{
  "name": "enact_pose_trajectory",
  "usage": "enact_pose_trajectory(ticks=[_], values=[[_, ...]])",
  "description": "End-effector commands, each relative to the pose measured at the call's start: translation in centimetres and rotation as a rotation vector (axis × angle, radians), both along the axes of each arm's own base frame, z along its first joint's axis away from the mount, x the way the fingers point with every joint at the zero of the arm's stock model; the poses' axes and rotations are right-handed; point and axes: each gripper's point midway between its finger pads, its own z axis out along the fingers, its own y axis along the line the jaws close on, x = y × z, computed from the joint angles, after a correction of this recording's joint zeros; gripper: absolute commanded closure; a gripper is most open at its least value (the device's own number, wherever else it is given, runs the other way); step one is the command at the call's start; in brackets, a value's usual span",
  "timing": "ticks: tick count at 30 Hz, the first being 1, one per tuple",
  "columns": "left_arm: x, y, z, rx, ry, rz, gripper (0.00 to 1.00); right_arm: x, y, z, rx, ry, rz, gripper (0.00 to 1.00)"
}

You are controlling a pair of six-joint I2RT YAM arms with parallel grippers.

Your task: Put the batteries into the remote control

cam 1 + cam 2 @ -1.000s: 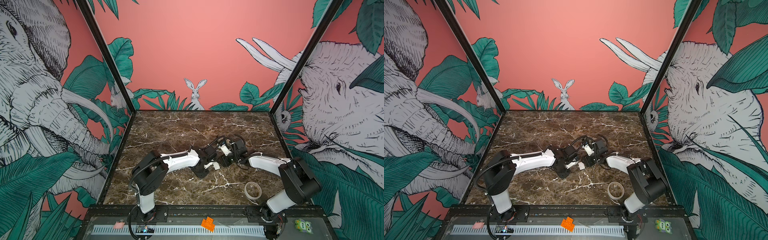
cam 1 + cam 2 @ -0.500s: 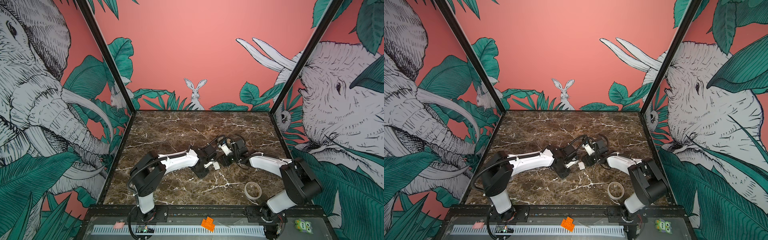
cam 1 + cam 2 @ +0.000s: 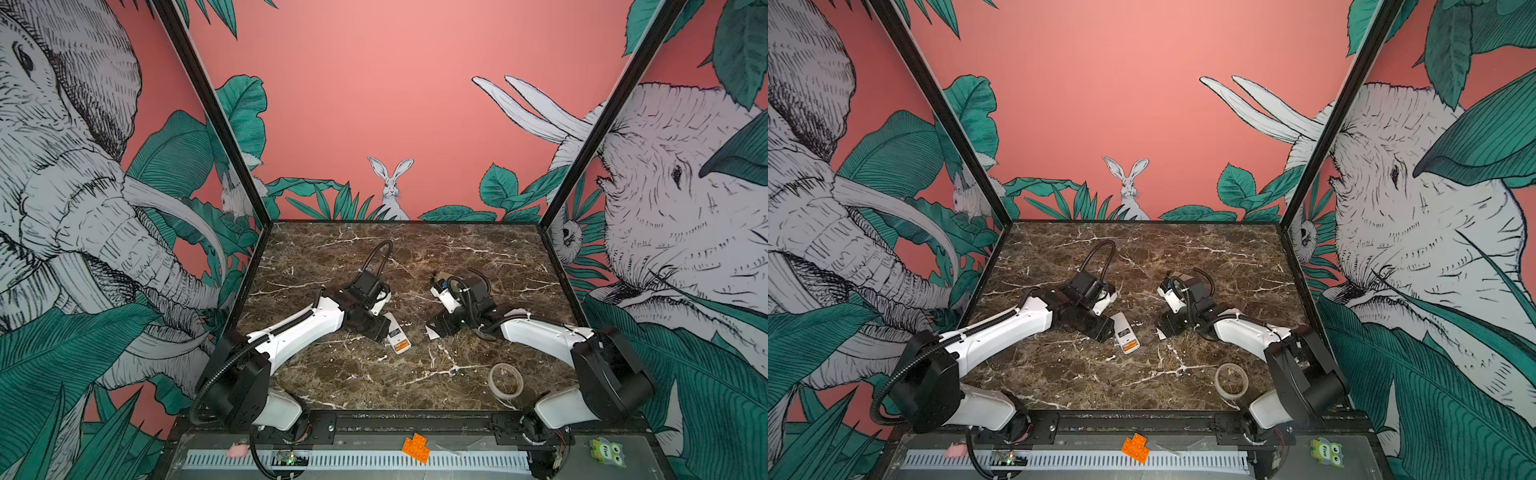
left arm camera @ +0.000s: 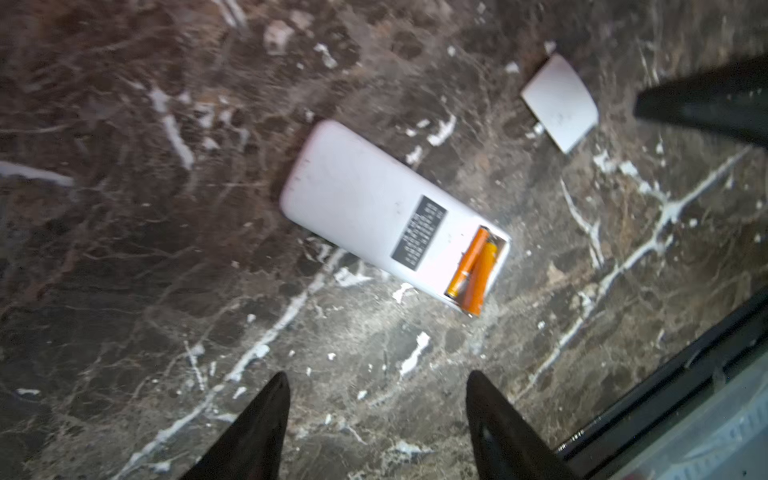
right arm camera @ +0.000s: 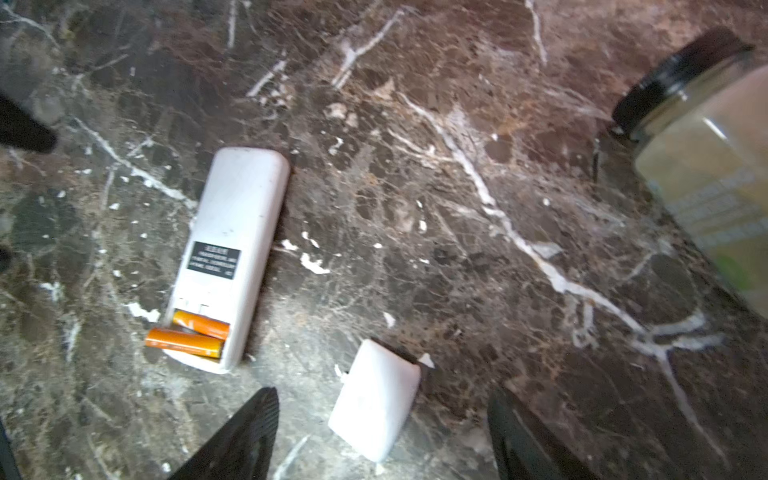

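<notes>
The remote control [image 4: 365, 199] lies face down on the marble, its white back and black label up; it also shows in both top views [image 3: 397, 337] [image 3: 1126, 332]. Its end compartment is uncovered and holds the two orange batteries [image 4: 473, 266] [image 5: 189, 332]. One sits inside; the other lies askew on top, poking over the edge. My left gripper [image 4: 376, 376] stands open and empty, short of the remote. My right gripper [image 5: 382, 392] is open too, with the loose white battery cover [image 5: 374, 415] flat on the table between its fingers, touching neither.
A glass jar with a black lid [image 5: 706, 166] is close beside the right arm. A clear tape roll [image 3: 505, 380] lies at the front right. On the front ledge are an orange studded brick [image 3: 415, 448] and a green owl toy [image 3: 606, 453].
Both grippers have opened and the left one has moved leftward, while the right one has barely shifted. The remote now lies free on the table between them.
</notes>
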Motion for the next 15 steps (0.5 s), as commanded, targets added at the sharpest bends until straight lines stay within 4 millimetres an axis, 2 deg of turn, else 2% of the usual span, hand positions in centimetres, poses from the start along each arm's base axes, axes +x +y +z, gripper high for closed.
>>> enact_pose_trajectory(ticks=[1,9,13,15], values=[[2.2,-0.1,-0.1,-0.064,0.002,0.046,0.31,-1.1,2.4,1.9,0.033,-0.001,0.034,0.2],[7.2,-1.4,-1.5,-0.099,-0.02,0.039,0.29,-3.6,6.0,0.7,-0.006,0.055,0.084,0.18],[7.9,-2.0,-1.4,-0.117,-0.023,0.039,0.29,-3.6,7.3,0.4,-0.019,0.052,0.104,0.16],[7.7,-1.3,-1.4,-0.107,-0.028,0.059,0.29,-3.1,7.6,0.4,-0.03,0.039,0.109,0.15]])
